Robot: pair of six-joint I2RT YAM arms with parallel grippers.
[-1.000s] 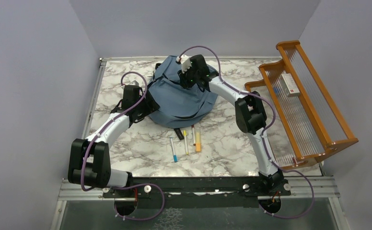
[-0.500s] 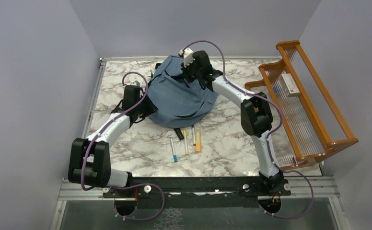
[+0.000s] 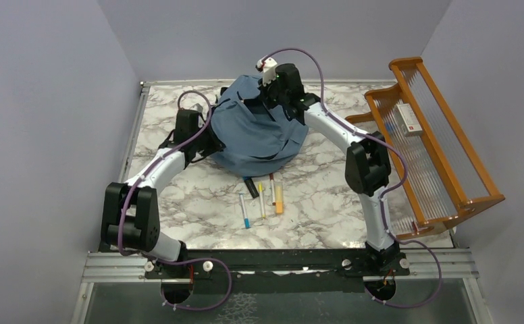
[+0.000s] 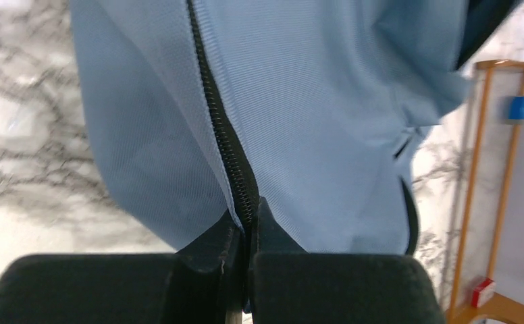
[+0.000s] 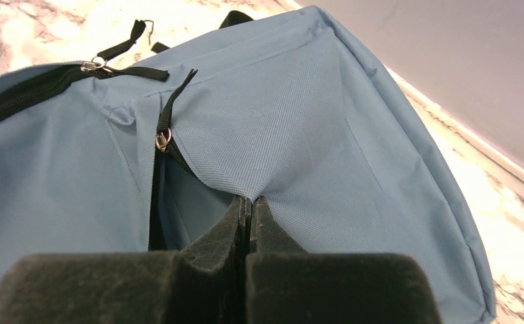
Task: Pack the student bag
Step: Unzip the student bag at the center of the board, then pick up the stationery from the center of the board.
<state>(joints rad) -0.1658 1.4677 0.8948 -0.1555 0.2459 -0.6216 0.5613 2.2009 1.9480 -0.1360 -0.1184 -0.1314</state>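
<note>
The dusty-blue student bag lies at the back middle of the marble table. At the bag's left side my left gripper is shut on the bag's zipper edge; in the left wrist view the black zipper line runs straight into the closed jaws. My right gripper is at the bag's top rear, shut on a pinch of blue fabric that tents up from the jaws. A zipper pull and a slit of open pocket show just left of it.
Several pens and markers lie on the table in front of the bag, with a black marker beside them. An orange wooden rack holding a small white box stands at the right edge.
Both grippers closed on the bag. The right gripper moved back and lifted the top fabric. The left arm pushed further in toward the bag's left side.
</note>
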